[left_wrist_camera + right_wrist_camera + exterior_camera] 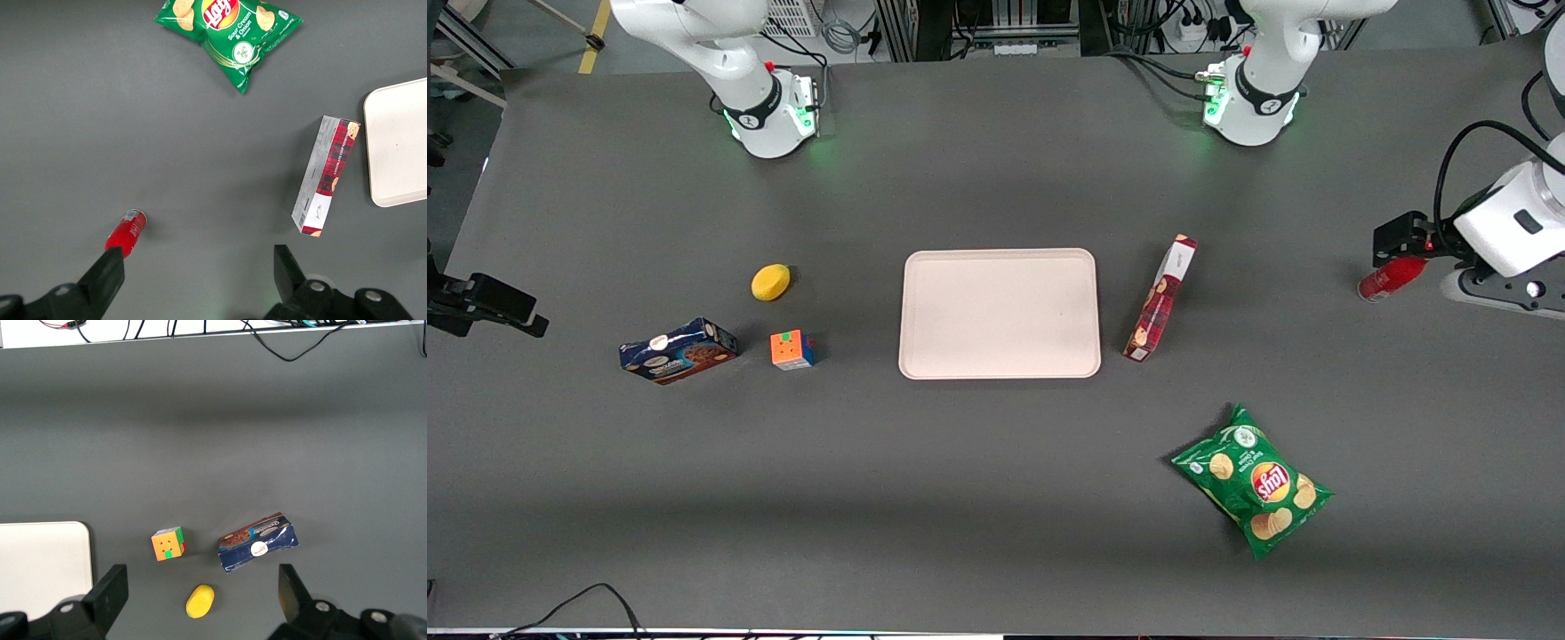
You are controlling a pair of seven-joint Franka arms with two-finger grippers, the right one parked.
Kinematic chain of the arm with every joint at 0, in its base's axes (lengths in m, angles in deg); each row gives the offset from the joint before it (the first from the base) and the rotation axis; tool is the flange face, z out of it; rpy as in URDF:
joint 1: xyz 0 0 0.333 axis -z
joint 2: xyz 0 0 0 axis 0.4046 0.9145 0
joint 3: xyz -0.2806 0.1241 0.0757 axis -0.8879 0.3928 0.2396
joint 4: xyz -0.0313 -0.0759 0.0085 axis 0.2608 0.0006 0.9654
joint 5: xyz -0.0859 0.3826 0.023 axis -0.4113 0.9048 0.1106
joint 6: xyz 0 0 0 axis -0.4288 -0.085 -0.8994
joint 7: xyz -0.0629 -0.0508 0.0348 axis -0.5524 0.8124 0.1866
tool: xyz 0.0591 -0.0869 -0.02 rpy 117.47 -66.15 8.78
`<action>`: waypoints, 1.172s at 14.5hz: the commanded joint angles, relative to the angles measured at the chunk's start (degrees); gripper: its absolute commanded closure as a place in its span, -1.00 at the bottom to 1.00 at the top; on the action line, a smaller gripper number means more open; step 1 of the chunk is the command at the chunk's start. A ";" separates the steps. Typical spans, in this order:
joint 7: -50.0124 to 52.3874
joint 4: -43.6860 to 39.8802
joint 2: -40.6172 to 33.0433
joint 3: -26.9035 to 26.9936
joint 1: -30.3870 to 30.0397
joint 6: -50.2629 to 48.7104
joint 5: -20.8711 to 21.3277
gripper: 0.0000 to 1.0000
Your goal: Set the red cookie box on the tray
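Observation:
The red cookie box stands on a long narrow edge on the table, its red plaid panel up, just beside the tray on the working arm's side and apart from it. Both show in the left wrist view, the box and the tray's corner. The tray has nothing on it. My left gripper hangs above the table toward the working arm's end, well away from the box. It is open and empty, with its fingers spread wide.
A red bottle lies under the gripper, by one finger. A green chips bag lies nearer the front camera than the box. A dark blue cookie box, a colour cube and a yellow fruit lie toward the parked arm's end.

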 commanded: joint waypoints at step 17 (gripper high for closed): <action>-0.94 -1.11 0.81 -0.09 0.54 -3.73 0.95 -1.00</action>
